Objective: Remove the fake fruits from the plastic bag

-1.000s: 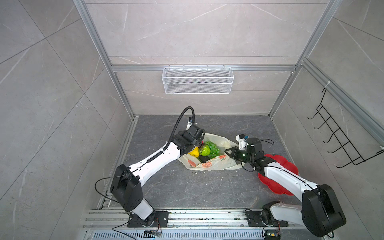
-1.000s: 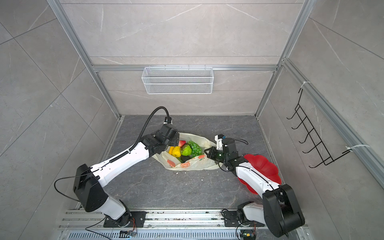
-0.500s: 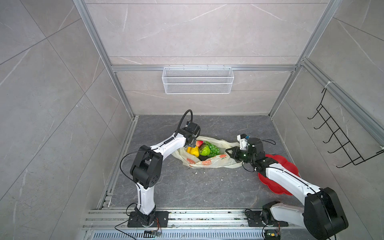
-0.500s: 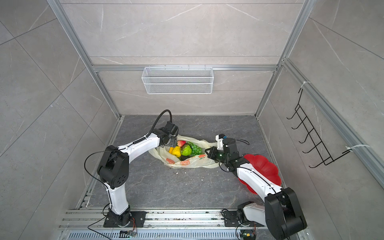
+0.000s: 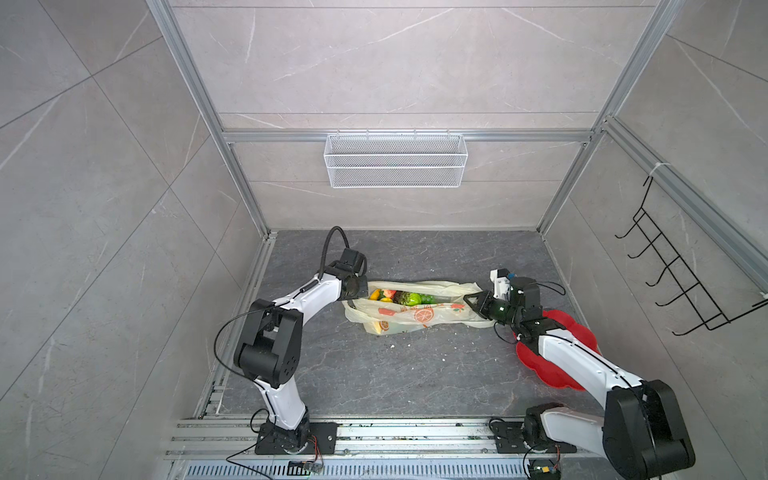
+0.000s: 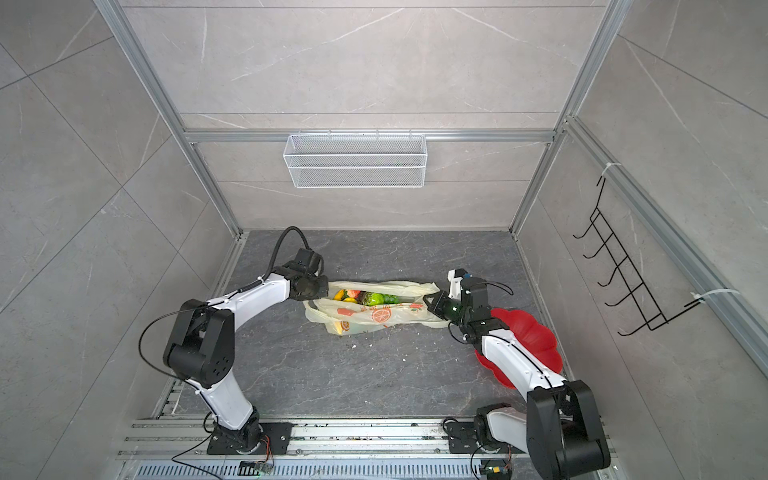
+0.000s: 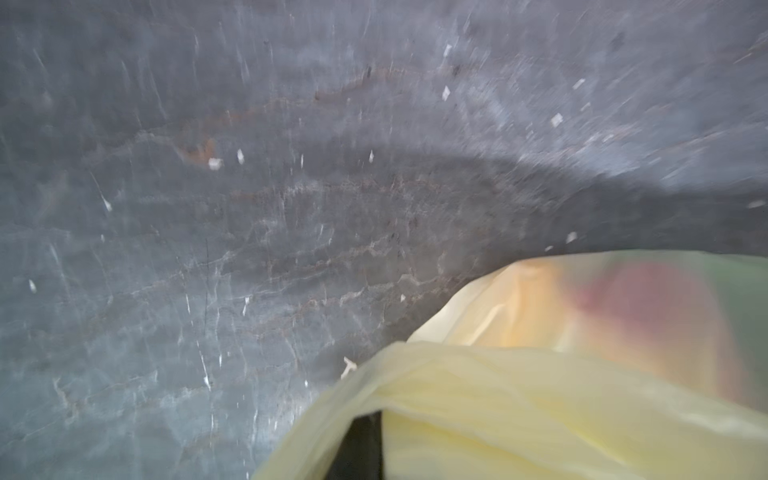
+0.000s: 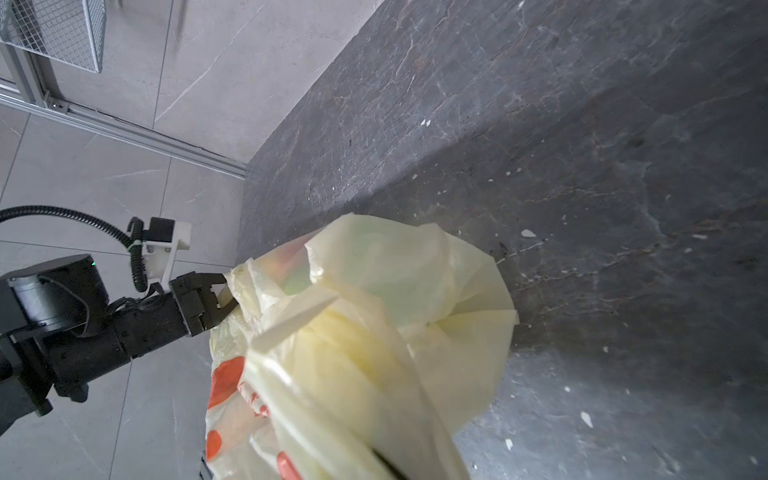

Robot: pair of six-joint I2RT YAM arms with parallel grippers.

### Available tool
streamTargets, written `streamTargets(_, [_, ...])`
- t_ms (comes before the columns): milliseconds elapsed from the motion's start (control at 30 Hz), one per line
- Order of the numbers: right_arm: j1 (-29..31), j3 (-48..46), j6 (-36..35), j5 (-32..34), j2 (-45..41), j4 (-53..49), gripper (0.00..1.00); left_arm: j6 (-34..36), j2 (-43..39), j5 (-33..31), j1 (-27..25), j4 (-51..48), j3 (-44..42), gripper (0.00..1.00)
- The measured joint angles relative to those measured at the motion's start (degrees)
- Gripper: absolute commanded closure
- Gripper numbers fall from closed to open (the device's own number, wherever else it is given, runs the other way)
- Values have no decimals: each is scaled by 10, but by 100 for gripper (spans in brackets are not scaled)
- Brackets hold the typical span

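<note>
Counter [image 5: 374, 374]: dark veined stone.
Left hand [image 5: 366, 291]: pinching rim of one thin, crinkly plastic bag [image 5: 419, 318].
Right hand [image 5: 467, 298]: pinching its opposite end.
Fake fruits [image 5: 409, 297]: about five, glossy, rounded, inside, nearer left grip.

Two arms hold a plastic bag [image 6: 376, 316] stretched between them on the dark stone table [image 6: 353, 374], seen in a top view.

The left gripper [image 6: 325, 289] is closed on the bag's left end and the right gripper [image 6: 428, 300] on its right end, and the mouth lies open as a long slit towards the back wall. Inside it the fake fruits [image 6: 370, 297] sit in a row: yellow, red, a dark one, bright green. Orange-red round prints mark the bag's near side. A red flower-shaped plate [image 6: 538, 336] lies on the table, partly hidden under the right arm. A white wire basket [image 6: 355, 160] hangs on the back wall and a black hook rack [image 6: 623, 274] on the right wall. Small pale crumbs dot the table near the bag.
</note>
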Motion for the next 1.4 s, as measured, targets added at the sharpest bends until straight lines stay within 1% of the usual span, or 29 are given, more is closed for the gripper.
streamTargets(133, [7,-1,19,-17,32,43,100,-18,-34,28,16,27,-23,100])
streamTargets(300, [63,27,0,-14,35,41,100,-35,-43,43,28,47,-29,100])
streamTargets(367, [73,32,-10,-18,28,45,100,-43,-43,50,38,51,-33,100])
streamTargets(467, [61,30,-16,-26,10,51,100,-61,-43,66,66,60,-47,100])
streamTargets(533, [44,19,-11,-47,5,75,100,-72,-43,85,81,66,-60,100])
streamTargets(633, [24,0,2,-72,9,106,100,-84,-45,112,83,74,-74,100])
streamTargets(700, [24,-2,4,-71,17,107,100,-90,-45,123,82,77,-76,100])
streamTargets(800, [57,8,-13,-37,20,79,90,-92,-46,121,78,85,-76,100])
streamTargets(900, [101,38,-35,-2,22,42,75,-92,-48,113,62,90,-75,100])
streamTargets(1033, [117,78,-51,49,32,1,54,-91,-61,94,17,90,-75,100])
streamTargets(1133, [129,100,-63,92,42,-41,42,-91,-72,84,-14,93,-74,100])
streamTargets(1200, [144,116,-72,125,48,-74,37,-90,-77,76,-28,96,-74,100])
streamTargets(1267, [159,132,-76,156,53,-109,33,-90,-82,70,-34,97,-74,100])
streamTargets(1400, [185,159,-87,224,53,-173,30,-91,-86,49,-35,98,-75,100])
